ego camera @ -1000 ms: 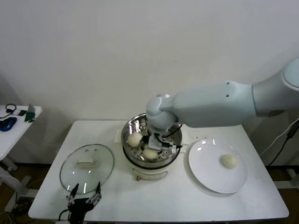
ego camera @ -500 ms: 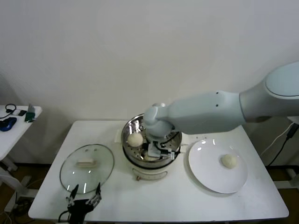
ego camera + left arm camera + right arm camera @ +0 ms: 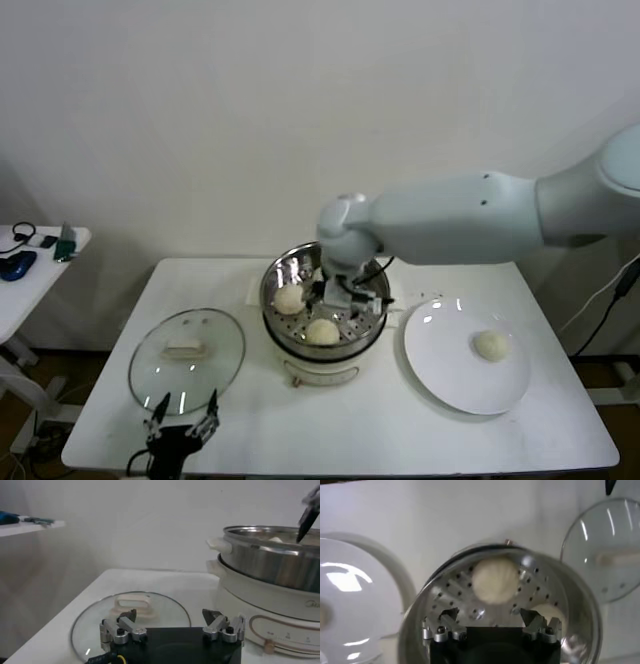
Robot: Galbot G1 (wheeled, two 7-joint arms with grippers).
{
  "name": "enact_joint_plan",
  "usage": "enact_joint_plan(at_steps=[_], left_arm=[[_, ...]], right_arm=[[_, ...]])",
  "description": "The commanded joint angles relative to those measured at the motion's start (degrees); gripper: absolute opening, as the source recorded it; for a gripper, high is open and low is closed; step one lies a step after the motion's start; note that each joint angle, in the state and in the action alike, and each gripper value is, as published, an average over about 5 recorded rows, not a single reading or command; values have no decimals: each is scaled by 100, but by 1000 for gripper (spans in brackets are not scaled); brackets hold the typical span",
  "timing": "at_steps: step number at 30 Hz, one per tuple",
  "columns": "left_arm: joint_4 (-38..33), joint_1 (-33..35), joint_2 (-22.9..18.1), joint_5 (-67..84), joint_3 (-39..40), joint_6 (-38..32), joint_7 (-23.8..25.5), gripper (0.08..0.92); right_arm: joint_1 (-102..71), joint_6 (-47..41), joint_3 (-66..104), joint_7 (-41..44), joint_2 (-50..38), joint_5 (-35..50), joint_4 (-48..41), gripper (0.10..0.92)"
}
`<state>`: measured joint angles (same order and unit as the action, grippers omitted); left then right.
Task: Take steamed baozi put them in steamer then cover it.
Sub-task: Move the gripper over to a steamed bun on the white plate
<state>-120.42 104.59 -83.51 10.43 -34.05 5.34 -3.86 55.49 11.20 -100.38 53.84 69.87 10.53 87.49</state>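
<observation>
The right gripper (image 3: pixel 345 293) hangs spread and empty over the steamer (image 3: pixel 277 275), where three baozi (image 3: pixel 322 330) sit at six, nine and twelve o'clock. One baozi remains on the plate (image 3: pixel 440 375) at three o'clock; the cover (image 3: pixel 187 358) lies on the tabletop at eight. Leaving low, a finger could clip the steamer rim or nudge a bun.

Steamer with three baozi inside, one baozi apart to its right, cover lying off to its left.

The steamer (image 3: pixel 285 270), a round shiny steel basket with a perforated floor on a cream-white cooker base, stands uncovered. Three smooth cream-white baozi rest on its floor: one (image 3: pixel 289 298) toward the left wall, another (image 3: pixel 322 331) near the front rim, one at the back partly hidden by the right gripper. A fourth baozi (image 3: pixel 490 345) sits well apart to the right. The cover (image 3: pixel 187 360), clear glass with a cream-white bar handle, lies flat on the left.
</observation>
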Motion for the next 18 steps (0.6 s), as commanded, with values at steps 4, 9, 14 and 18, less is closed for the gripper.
enact_joint_plan(at_steps=[4, 9, 14, 18], left_arm=[[100, -104, 36, -45, 91, -32, 18, 823], [61, -130, 8, -68, 109, -52, 53, 823], [27, -118, -47, -124, 95, -68, 86, 823], [33, -68, -115, -196, 60, -97, 95, 823]], right_arm=[[1988, -1463, -2206, 441, -2531, 2130, 50, 823], [1235, -2115, -2304, 99, -3760, 1598, 58, 823], [-393, -2346, -1207, -102, -4384, 1015, -334, 823], [-1861, -2371, 20, -231, -4384, 635, -883, 823]])
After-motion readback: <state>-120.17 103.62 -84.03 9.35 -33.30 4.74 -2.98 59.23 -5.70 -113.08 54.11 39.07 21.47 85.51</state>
